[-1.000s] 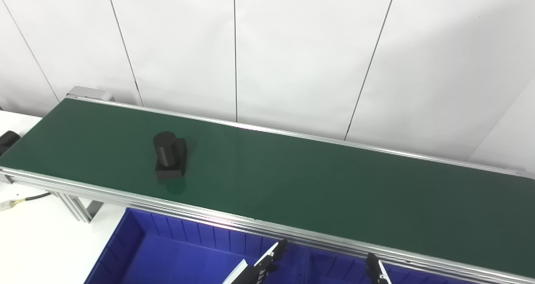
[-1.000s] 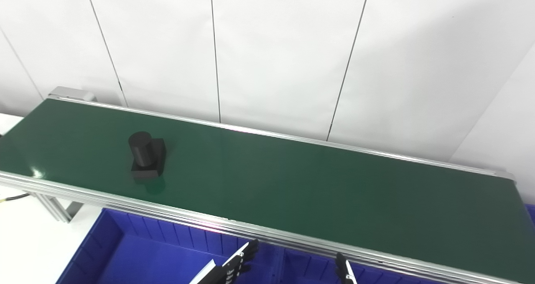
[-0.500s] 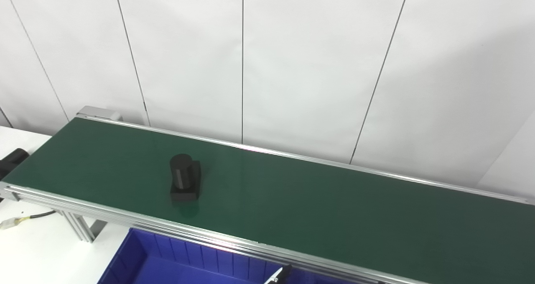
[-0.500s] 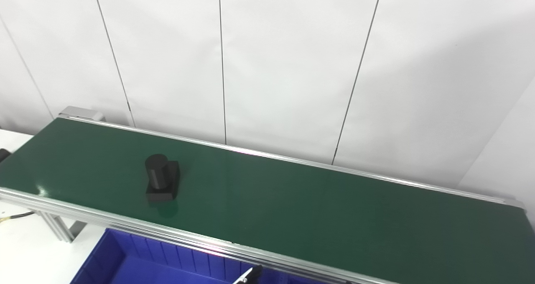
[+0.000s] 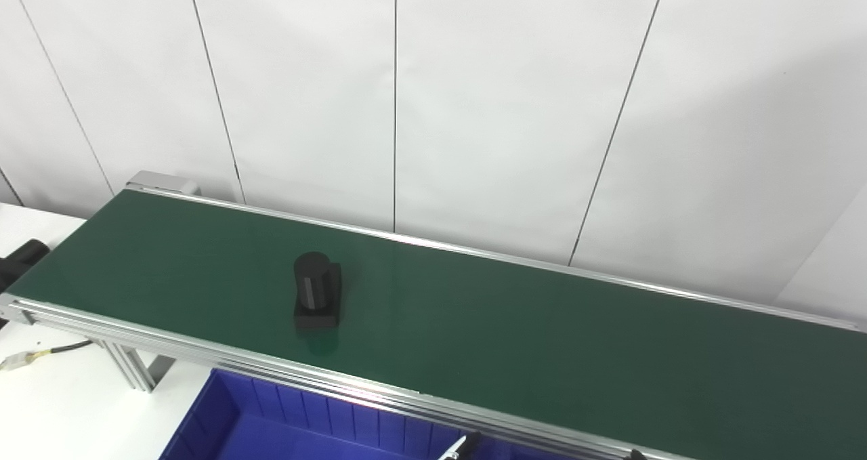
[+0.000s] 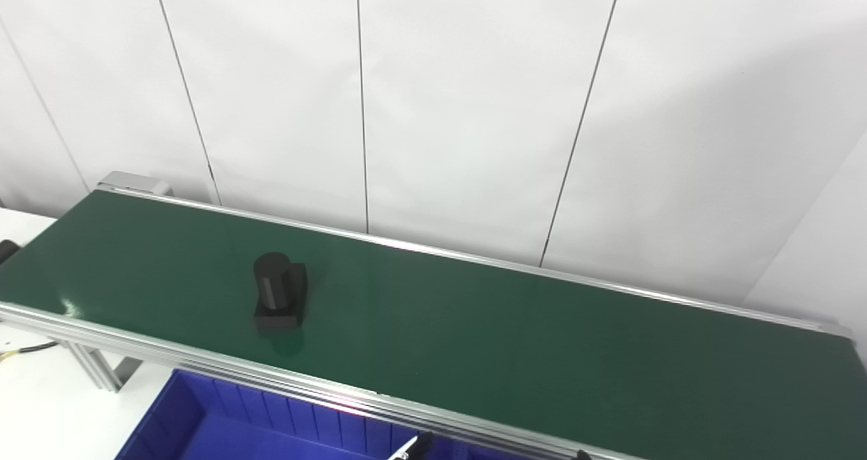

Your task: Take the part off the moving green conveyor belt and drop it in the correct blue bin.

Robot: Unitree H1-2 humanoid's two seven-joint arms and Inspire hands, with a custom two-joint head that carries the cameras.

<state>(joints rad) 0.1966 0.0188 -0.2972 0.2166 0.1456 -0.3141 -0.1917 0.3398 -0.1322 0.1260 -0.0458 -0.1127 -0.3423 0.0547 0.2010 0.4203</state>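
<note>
A black part (image 5: 316, 290), a short cylinder standing on a square base, rides on the left half of the green conveyor belt (image 5: 515, 331). It is also in the right eye view (image 6: 280, 290). In front of the belt and below it lies a blue bin (image 5: 271, 426), with only its far left corner showing. Just one dark fingertip of my left hand (image 5: 462, 446) pokes up at the bottom edge, over the bin and well to the right of the part. A speck of my right hand (image 5: 635, 455) shows farther right. Neither hand touches the part.
A white panel wall (image 5: 474, 108) stands right behind the belt. Left of the bin is a white tabletop (image 5: 61, 412) with a cable (image 5: 40, 355), the conveyor's aluminium leg (image 5: 132, 372) and a black motor (image 5: 20, 260) at the belt's left end.
The camera tilted up after the earliest frames, so the hands and bin slid toward the bottom edge. The part has travelled to the right along the belt.
</note>
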